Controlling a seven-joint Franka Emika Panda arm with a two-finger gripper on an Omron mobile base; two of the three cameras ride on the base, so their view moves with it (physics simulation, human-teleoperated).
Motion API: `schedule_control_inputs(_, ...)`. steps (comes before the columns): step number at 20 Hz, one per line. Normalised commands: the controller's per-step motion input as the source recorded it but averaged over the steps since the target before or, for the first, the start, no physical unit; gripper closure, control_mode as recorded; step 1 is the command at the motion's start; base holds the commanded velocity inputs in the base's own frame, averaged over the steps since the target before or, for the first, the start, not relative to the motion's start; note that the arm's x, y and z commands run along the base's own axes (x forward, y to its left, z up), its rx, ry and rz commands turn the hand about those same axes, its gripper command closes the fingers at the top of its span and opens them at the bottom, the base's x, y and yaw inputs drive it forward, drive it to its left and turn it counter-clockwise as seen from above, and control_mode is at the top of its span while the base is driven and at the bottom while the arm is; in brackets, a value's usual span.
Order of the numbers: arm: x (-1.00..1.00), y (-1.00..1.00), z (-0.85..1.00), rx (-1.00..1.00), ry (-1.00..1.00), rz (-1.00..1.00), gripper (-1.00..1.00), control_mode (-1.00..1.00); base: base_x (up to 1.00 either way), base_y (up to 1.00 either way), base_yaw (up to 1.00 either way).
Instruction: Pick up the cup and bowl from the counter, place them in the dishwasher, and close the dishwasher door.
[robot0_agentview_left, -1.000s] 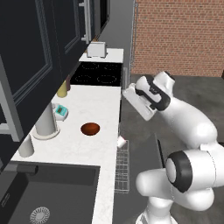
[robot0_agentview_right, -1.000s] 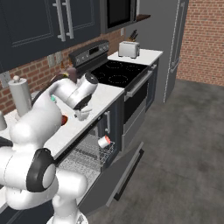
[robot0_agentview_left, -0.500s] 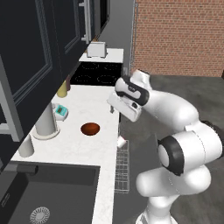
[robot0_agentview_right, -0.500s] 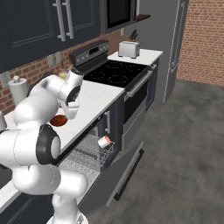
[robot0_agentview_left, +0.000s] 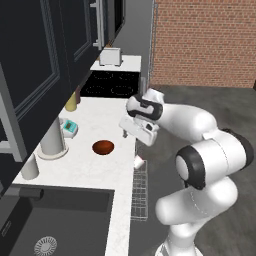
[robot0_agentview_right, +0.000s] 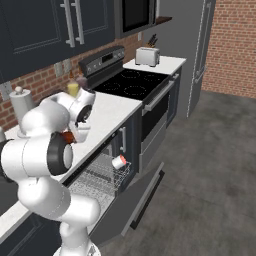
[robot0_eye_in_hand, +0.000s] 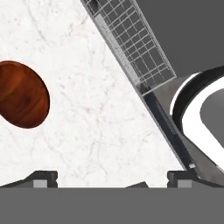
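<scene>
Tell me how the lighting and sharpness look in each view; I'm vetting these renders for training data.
Left base view: flat, even light; faint gloss on the bowl, a soft shadow by the paper towel roll. Right base view: evenly lit, the cup crisp in the dishwasher rack. Hand view: sharp throughout, no blur or glare on the counter.

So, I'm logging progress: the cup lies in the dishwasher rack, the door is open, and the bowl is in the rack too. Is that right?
Not quite: the bowl is not in the rack; it sits on the counter, as the left base view shows. The rest holds: the cup lies in the rack and the dishwasher door is open.
</scene>
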Motion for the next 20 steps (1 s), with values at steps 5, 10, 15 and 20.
schedule_control_inputs(5,0.06,0.4,-0.39,0.0,0.0,0.0,-1.0,-1.0,0.0,0.0,0.0)
schedule_control_inputs(10,0.33,0.42,-0.26,0.0,0.0,0.0,-1.0,-1.0,0.0,0.0,0.0)
schedule_control_inputs(15,0.48,0.23,-0.2,0.0,0.0,0.0,-1.0,-1.0,0.0,0.0,0.0)
schedule_control_inputs(20,0.46,0.06,-0.26,-0.04,0.0,0.0,-1.0,-1.0,0.0,0.0,0.0)
